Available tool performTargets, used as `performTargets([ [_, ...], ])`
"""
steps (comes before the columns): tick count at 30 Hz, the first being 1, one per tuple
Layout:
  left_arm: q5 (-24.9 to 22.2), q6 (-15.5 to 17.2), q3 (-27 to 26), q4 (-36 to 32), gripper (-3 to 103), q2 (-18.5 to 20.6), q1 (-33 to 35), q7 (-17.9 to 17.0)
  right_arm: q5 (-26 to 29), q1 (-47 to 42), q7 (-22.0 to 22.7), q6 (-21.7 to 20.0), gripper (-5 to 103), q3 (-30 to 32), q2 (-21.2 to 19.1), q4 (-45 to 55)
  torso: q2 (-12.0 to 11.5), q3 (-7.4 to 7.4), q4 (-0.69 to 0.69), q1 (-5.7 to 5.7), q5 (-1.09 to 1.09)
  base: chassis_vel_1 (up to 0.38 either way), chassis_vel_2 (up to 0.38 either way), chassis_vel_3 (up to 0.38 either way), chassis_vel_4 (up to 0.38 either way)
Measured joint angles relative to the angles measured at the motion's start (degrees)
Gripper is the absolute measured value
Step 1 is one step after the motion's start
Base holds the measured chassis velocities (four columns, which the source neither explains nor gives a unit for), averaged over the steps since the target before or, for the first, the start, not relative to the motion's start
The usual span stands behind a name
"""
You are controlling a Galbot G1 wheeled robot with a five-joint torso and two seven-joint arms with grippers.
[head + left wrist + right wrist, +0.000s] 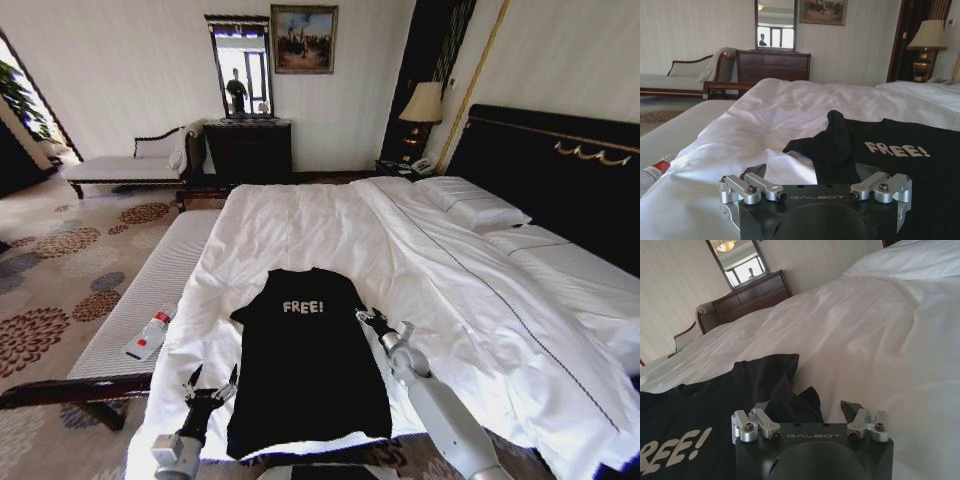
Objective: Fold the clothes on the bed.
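We see the black T-shirt (305, 365) lying flat and face up on the white duvet of the bed (460, 300), near the foot edge, its "FREE!" lettering upright to us, its top toward the dresser. We judge it light, limp cotton: it will sag and bunch wherever we lift it, and may drag over the smooth duvet, wrinkling the cover beneath. Our left claw (211, 390) hovers by the shirt's lower left edge with its fingers spread, holding nothing; our right claw (377, 322) sits just beside the right sleeve, likewise spread and empty. Both sleeves look already rumpled inward. The best holds, we think, are thin pinches at the sleeve edges or hem corners, one layer only, taken without snagging the duvet.
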Motion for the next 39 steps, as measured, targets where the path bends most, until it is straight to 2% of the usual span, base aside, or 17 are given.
performTargets([
  [2,0.0,0.1,0.0,0.0,100,-0.1,0.1,-0.2,1.9,0.6,0.4,-0.3,69,-0.3,0.2,-0.3,0.0,0.0,0.01,0.0,0.0,0.0,0.0,0.0,0.0],
  [5,-0.1,0.2,-0.3,0.0,100,-0.1,0.1,-0.4,2.3,0.9,0.5,-0.3,64,-0.5,0.3,-0.9,0.0,0.0,0.01,0.0,0.0,0.0,0.0,0.0,0.0],
  [8,-0.5,0.2,-0.5,0.0,100,-0.1,0.1,-0.6,2.4,1.1,0.5,-0.3,47,-0.7,0.1,-1.3,0.0,0.0,-0.01,0.0,0.0,0.0,0.0,0.0,0.0],
  [10,-0.6,0.2,-0.5,0.0,100,-0.1,0.0,-0.6,2.4,1.1,0.5,-0.2,47,-0.8,0.0,-1.3,0.0,0.0,-0.01,0.0,0.0,0.0,0.0,0.0,0.0],
  [14,-0.8,0.4,-0.4,0.2,100,-0.4,-0.2,-0.8,1.7,1.4,0.5,0.1,26,-1.2,0.2,-1.7,0.0,0.0,0.0,0.0,0.0,0.0,0.0,0.0,0.0],
  [15,-0.8,0.4,-0.4,0.2,100,-0.4,-0.2,-0.8,1.7,1.4,0.5,0.1,26,-1.2,0.2,-1.7,0.0,0.0,0.0,0.0,0.0,0.0,0.0,0.0,0.0],
  [17,-1.0,0.5,-0.4,0.2,100,-0.5,-0.2,-0.8,1.5,1.7,0.6,0.3,15,-1.3,0.3,-1.9,0.0,0.0,0.0,0.0,0.0,0.0,0.0,0.0,0.0],
  [18,-1.1,0.5,-0.4,0.2,100,-0.5,-0.2,-0.8,1.4,1.8,0.6,0.3,15,-1.4,0.3,-2.0,0.0,0.0,0.0,0.0,0.0,0.0,0.0,0.0,0.0],
  [20,-1.2,0.5,-0.5,0.2,100,-0.5,-0.1,-0.9,1.4,1.9,0.7,0.3,4,-1.4,0.3,-2.0,0.0,0.0,0.0,0.0,0.0,0.0,0.0,0.0,0.0],
  [23,-1.3,0.5,-0.6,0.2,100,-0.5,0.0,-0.9,1.4,2.0,0.8,0.3,1,-1.5,0.2,-2.0,0.0,0.0,0.0,0.0,0.0,0.0,0.0,0.0,0.0],
  [32,-1.5,0.1,-0.5,0.7,100,-1.3,-0.1,-0.8,1.4,3.8,2.1,0.2,1,-2.8,-1.7,-1.5,0.0,0.0,-0.01,0.0,0.01,0.0,0.0,0.0,0.0],
  [39,-2.9,-0.1,-1.6,0.8,100,-1.1,-0.1,-0.7,2.3,7.9,4.9,-1.5,1,-2.7,-2.4,-3.5,0.0,0.0,0.0,0.0,0.0,0.0,0.0,0.0,0.0],
])
